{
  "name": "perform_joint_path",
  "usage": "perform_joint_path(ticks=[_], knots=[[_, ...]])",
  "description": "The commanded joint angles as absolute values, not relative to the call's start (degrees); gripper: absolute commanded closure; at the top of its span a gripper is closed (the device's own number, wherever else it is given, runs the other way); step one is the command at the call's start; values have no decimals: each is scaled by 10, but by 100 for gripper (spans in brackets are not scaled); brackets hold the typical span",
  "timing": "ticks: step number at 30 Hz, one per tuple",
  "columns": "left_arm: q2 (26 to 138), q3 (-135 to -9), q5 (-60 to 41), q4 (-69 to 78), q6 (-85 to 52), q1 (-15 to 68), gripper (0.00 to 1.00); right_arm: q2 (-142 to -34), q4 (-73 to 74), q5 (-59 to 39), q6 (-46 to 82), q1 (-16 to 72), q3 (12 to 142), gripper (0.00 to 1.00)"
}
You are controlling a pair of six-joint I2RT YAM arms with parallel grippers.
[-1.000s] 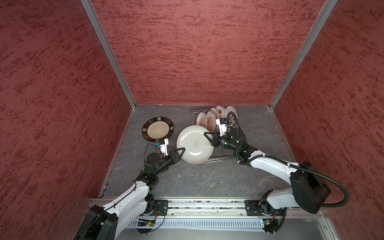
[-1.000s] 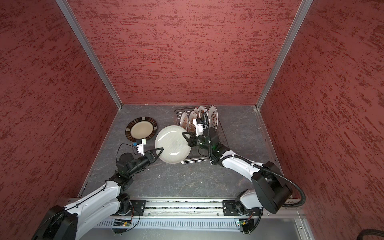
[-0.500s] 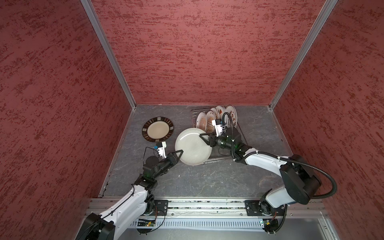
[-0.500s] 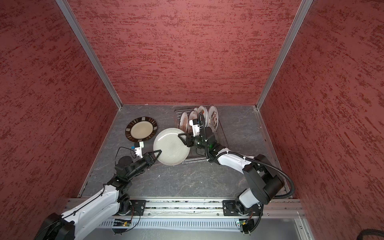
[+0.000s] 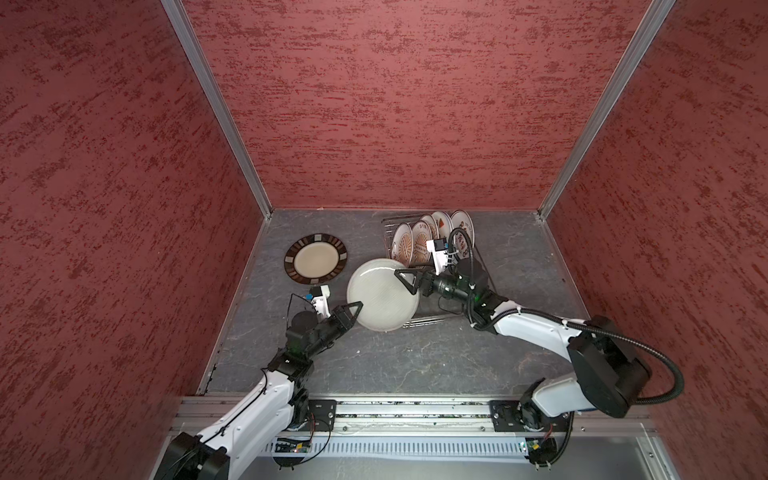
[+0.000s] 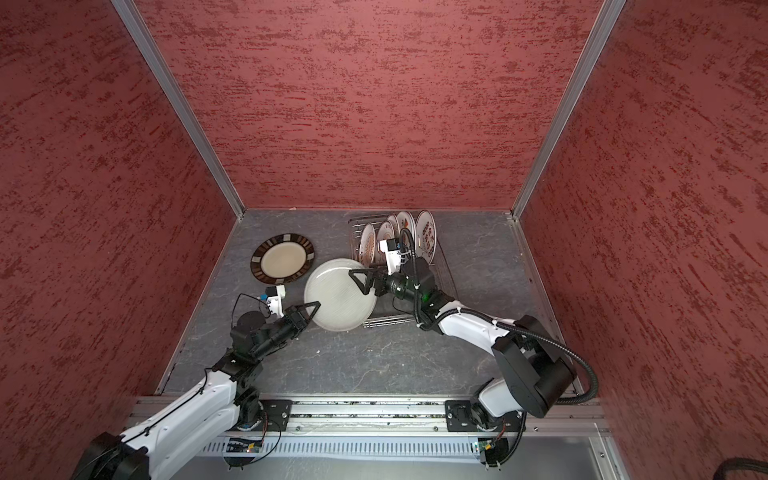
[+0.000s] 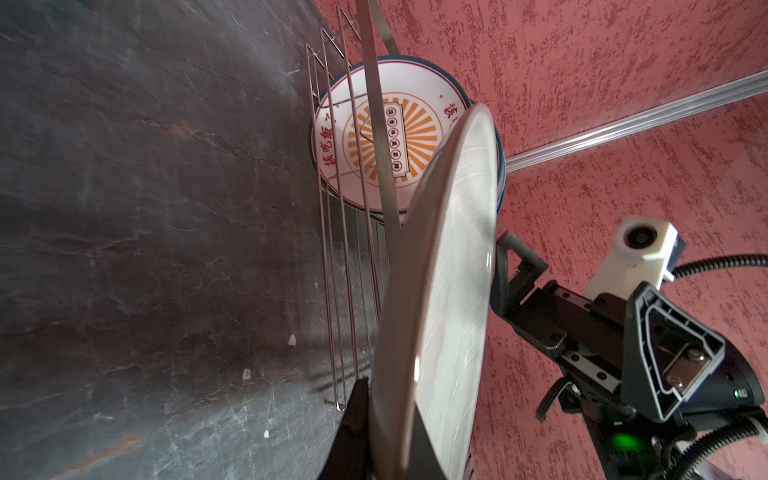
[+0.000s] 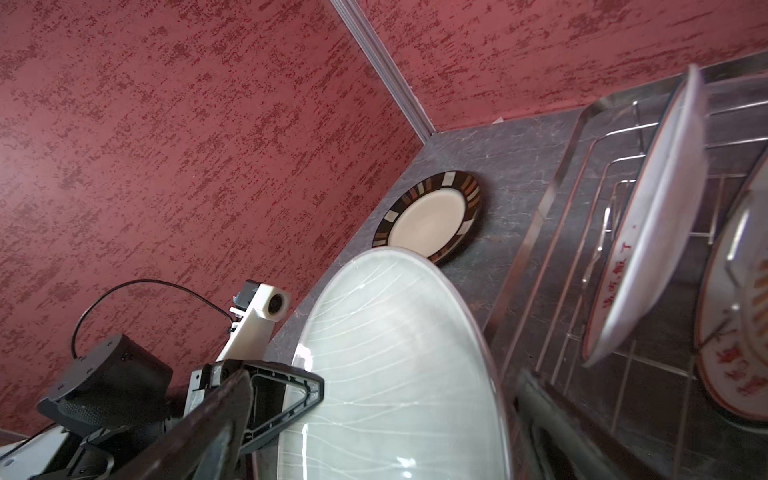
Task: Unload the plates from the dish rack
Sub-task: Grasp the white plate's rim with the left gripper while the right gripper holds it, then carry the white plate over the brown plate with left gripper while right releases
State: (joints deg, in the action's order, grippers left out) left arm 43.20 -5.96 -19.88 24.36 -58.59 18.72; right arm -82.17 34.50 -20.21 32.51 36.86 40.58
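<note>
A large pale plate hangs tilted over the dish rack's near left corner. My left gripper is shut on its near left rim. My right gripper stands open at the plate's right rim, its fingers apart from the plate on either side. Several printed plates stand upright in the rack, among them an orange sunburst one. A dark-striped plate lies flat on the table, left of the rack.
Red walls enclose the grey table on three sides. The rack's wire grid sits at the back right. Bare table stretches in front of the rack and along its right side.
My right gripper has opened and let go of the pale plate. The plate has shifted slightly left and nearer, held by my left gripper alone.
</note>
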Motion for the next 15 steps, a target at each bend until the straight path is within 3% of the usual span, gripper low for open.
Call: perform_joint_path(ticks=[1,6,15], knots=[[424,-102,-214,321,-604,160,100,-790,379,-137,293,370,386,1],[420,-108,-225,316,-619,124,100,-775,407,-116,281,370,357,1],[433,-117,-235,319,-647,41,100,-776,439,-188,221,393,352,1]])
